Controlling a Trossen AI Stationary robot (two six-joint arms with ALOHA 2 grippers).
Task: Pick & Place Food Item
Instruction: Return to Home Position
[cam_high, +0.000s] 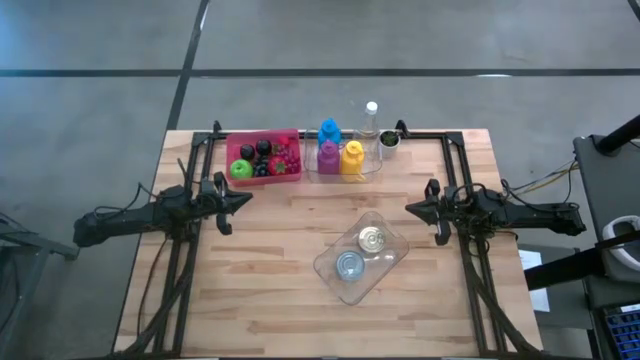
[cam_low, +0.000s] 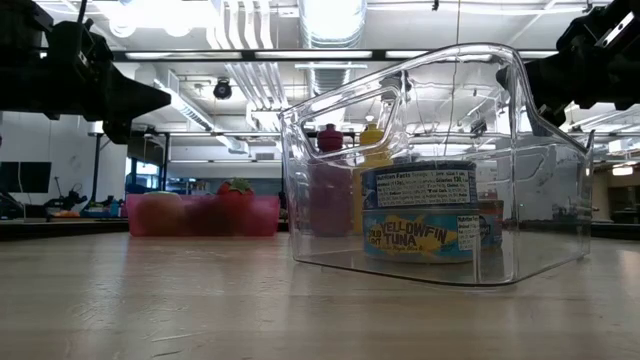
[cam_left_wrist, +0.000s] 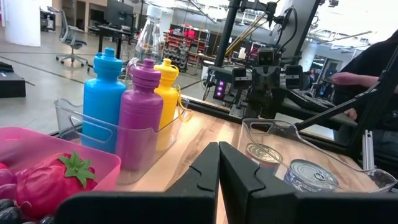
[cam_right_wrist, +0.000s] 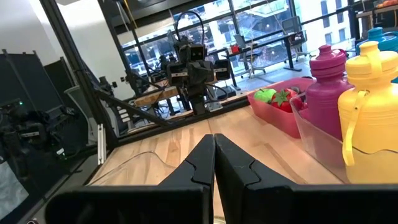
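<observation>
Pink bin (cam_high: 265, 181): 1, at the table's (cam_high: 270, 300) far edge, left of centre. It holds the task's food.
Fruit in pink bin: 1 green apple (cam_high: 241, 170), 1 strawberry (cam_left_wrist: 59, 177), 2 dark round fruits, plus small dark berries. I can't get an exact total for the pile.
Bottle tray (cam_high: 372, 163): 1, clear, just beside the pink bin on its right.
Bottles: 4 in that tray: blue (cam_high: 329, 131), purple (cam_high: 328, 157), yellow (cam_high: 352, 155), clear (cam_high: 371, 115).
Can bin (cam_high: 392, 233): 1, clear, well apart from the pink bin, toward the table's near edge and to the right.
Cans: 2 in it (cam_high: 371, 239) (cam_high: 349, 264). The low view shows a yellowfin tuna label on the front one.
Left gripper (cam_high: 243, 198): near the pink bin, on its near-edge side, above the table and not touching. Fingers are pressed together and hold nothing.
Right gripper (cam_high: 412, 208): well apart from the pink bin, past the bottle tray on the right. Fingers are closed tip to tip and hold nothing.
</observation>
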